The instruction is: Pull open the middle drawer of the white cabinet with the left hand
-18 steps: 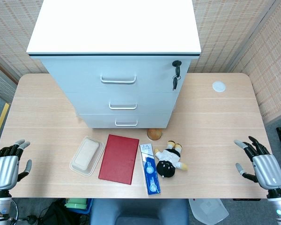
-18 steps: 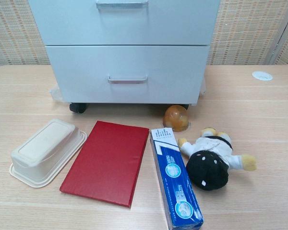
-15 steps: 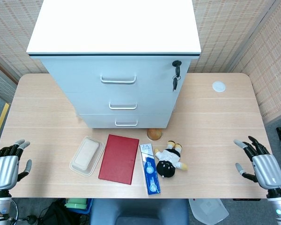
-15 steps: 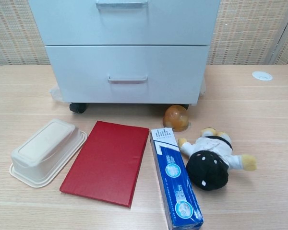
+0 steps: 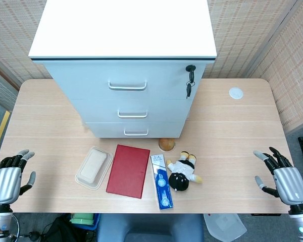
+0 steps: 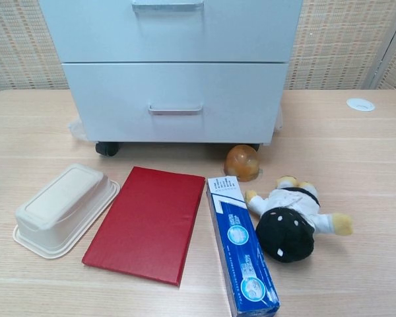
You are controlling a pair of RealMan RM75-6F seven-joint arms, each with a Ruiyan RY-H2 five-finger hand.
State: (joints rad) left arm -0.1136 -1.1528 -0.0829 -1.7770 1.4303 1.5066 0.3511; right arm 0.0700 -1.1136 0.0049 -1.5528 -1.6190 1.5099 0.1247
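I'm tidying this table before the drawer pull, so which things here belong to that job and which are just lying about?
Belongs to the job:
white cabinet
middle drawer's metal handle
left hand

Just lying about:
beige plastic container
red hardcover book
blue toothpaste box
plush doll
amber ball
black keys
right hand

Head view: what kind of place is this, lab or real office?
Probably a staged lab or test cell, not a working office. A white cabinet on casters stands on the wooden table itself, unrelated props like a plush doll lie in front, and woven-pattern partition panels enclose it.
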